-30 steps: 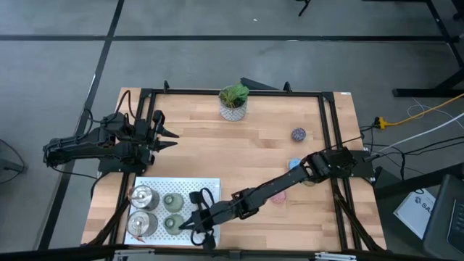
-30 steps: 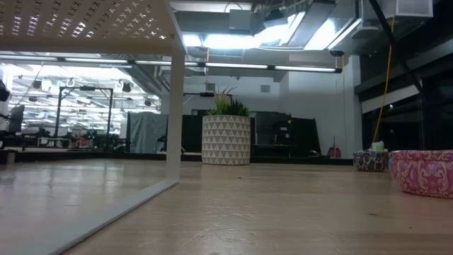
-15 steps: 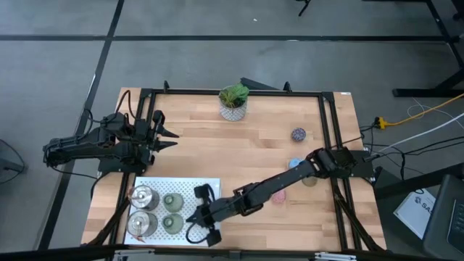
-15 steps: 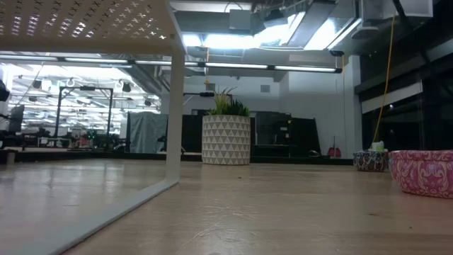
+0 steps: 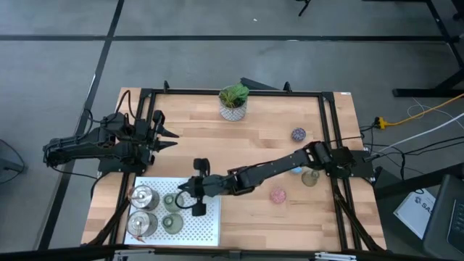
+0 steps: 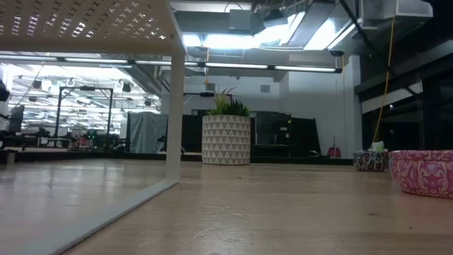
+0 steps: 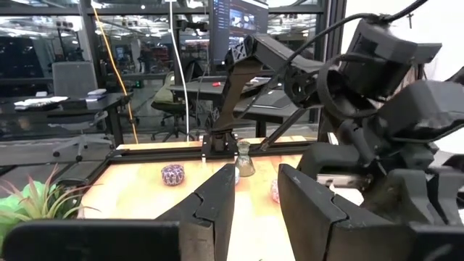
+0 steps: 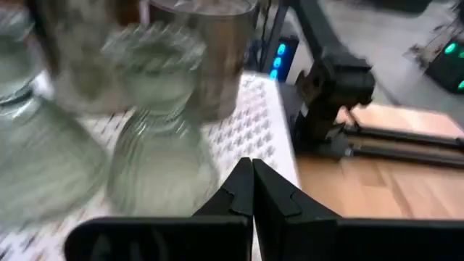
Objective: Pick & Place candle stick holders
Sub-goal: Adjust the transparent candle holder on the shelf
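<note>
A white perforated tray (image 5: 206, 223) at the near left holds two shiny silver holders (image 5: 143, 196) and two olive-grey holders (image 5: 172, 201). My right gripper (image 5: 187, 194) reaches over the tray beside the olive-grey holders. It is shut and empty in the right wrist view (image 8: 252, 165), with a ribbed olive-grey holder (image 8: 156, 145) close in front. A pink holder (image 5: 278, 194), a third olive-grey holder (image 5: 310, 177), a partly hidden blue holder (image 5: 293, 168) and a speckled purple holder (image 5: 299, 134) stand on the table at the right. My left gripper (image 5: 168, 138) waits open at the left.
A green plant in a white pot (image 5: 233, 101) stands at the far middle. A black frame (image 5: 330, 130) runs round the table. In the low view the tray stands raised on a thin white leg (image 6: 175, 106). Bare wood lies between the tray and the pink holder (image 6: 425, 170).
My right gripper has swung from the tray's near edge toward the table's far edge and a little left, staying over the tray. Its arm no longer covers the pink holder. The holders have stayed in place.
</note>
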Robot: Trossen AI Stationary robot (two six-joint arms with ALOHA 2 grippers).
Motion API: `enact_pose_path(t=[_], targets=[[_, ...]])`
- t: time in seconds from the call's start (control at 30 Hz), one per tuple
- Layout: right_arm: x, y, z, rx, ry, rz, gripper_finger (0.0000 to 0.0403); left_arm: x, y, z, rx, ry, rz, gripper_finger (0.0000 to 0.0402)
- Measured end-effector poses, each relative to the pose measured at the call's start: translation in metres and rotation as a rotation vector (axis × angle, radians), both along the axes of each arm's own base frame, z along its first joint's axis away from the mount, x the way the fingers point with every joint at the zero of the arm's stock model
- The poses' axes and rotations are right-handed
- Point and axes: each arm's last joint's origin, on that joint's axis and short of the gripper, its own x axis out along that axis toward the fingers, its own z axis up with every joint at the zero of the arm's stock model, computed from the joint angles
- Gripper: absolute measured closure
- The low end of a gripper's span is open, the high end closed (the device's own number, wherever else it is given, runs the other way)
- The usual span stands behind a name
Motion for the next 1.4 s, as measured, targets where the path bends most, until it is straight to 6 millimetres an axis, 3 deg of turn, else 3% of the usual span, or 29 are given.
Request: enact_pose_path(t=[0.37,1.4], targets=[[0.013,0.001,-0.026,0.036,-0.049,0.005,0.0402,0.0,0.0,0.0,0.0,0.0,0.0,0.0299],[0.01,0.014,-0.025,0.092,-0.047,0.143,0.0402,0.0,0.0,0.0,0.0,0.0,0.0,0.0299]])
